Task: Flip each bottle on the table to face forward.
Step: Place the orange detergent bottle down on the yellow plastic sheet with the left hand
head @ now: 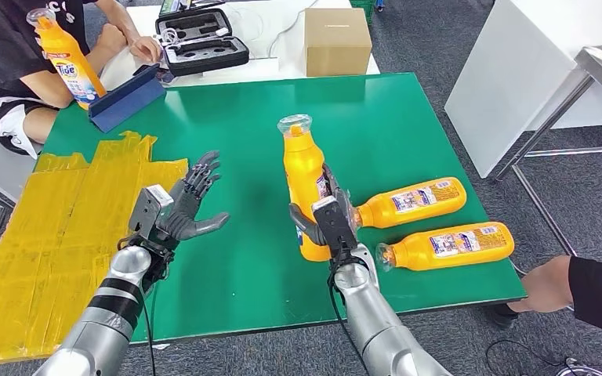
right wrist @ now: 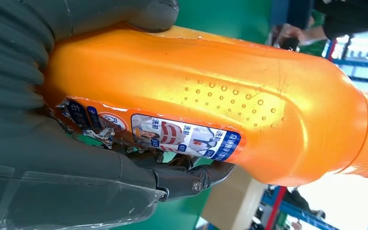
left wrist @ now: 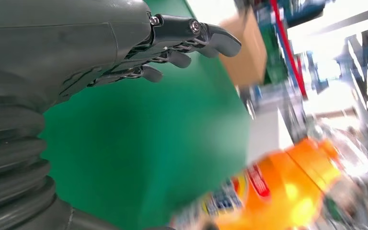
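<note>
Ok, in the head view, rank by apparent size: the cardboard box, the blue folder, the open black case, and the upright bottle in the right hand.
1. Upright bottle, nearest the camera, which flatters it.
2. Open black case.
3. Cardboard box.
4. Blue folder.

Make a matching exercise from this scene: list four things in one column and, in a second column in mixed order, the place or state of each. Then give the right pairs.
Column one:
1. upright orange bottle
2. left hand
3. cardboard box
4. two orange bottles by the table's right edge

Column two:
A. lying on their sides on the green table
B. on the white table beyond the green one
C. gripped by the right hand
D. open above the green table, holding nothing

Pairs: 1-C, 2-D, 3-B, 4-A
</note>
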Tool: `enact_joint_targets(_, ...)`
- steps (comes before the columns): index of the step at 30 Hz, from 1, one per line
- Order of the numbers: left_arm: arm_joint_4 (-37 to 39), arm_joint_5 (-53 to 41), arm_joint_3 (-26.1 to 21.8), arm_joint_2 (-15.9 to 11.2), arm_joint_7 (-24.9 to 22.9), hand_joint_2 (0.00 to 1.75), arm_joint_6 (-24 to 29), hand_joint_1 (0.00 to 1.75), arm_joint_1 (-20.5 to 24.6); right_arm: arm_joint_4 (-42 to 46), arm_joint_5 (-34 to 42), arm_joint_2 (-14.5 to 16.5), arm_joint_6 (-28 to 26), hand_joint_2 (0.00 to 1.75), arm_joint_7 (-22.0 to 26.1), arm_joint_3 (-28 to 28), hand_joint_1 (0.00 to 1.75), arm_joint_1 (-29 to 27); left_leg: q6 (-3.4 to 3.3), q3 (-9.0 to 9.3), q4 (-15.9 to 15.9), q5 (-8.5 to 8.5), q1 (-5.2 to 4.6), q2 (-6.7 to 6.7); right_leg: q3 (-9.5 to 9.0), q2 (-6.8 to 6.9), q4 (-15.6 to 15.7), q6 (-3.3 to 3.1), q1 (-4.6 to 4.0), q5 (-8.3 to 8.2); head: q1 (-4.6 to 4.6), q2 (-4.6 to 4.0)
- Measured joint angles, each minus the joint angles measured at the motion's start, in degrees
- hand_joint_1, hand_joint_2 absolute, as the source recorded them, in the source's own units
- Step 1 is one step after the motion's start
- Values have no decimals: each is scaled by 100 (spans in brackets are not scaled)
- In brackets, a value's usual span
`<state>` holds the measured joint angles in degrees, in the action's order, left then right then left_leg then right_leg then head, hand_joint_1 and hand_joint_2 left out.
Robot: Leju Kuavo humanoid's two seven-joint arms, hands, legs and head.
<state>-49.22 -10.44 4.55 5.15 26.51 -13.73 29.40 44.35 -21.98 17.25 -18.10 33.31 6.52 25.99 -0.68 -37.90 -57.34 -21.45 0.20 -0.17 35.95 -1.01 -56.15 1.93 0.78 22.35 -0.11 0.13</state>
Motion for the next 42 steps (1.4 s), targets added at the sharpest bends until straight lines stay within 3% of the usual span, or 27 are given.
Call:
enact_joint_targets(4,374,441,45,-12,-137,175,-545,0,369,58,26,8,-238,175,65,93,175,-6,0,1,0,1,0,0,0,0,-1,0,0,-1,0,0)
enact_joint_targets(13,733,685,198,-16,-223,175,-798,0,714,59,-103,25,-526,175,111,278,175,-3,0,-4,0,1,0,0,2,0,-1,0,1,0,-1,0)
enact_joint_targets(17,849,823,390,-10,-261,175,-997,0,872,42,-537,43,-1050,175,61,490,175,40,0,-7,0,1,0,-1,4,0,-1,0,1,0,-1,0)
enact_joint_targets(28,1041,948,904,116,-264,175,-901,0,1027,-286,-1826,230,-2071,175,-374,1237,175,345,0,-6,0,1,0,0,6,0,-3,0,1,0,-1,0)
enact_joint_targets(35,1182,989,1087,160,-260,175,-937,0,1115,-370,-2926,317,-2178,175,-741,1367,175,377,0,-7,0,1,0,0,7,1,-2,0,1,0,-1,0)
enact_joint_targets(42,1290,1100,1202,191,-250,175,-996,0,1179,-416,-3196,328,-2216,175,-921,1432,175,393,-1,-7,-1,2,0,0,7,1,-2,0,1,0,0,0)
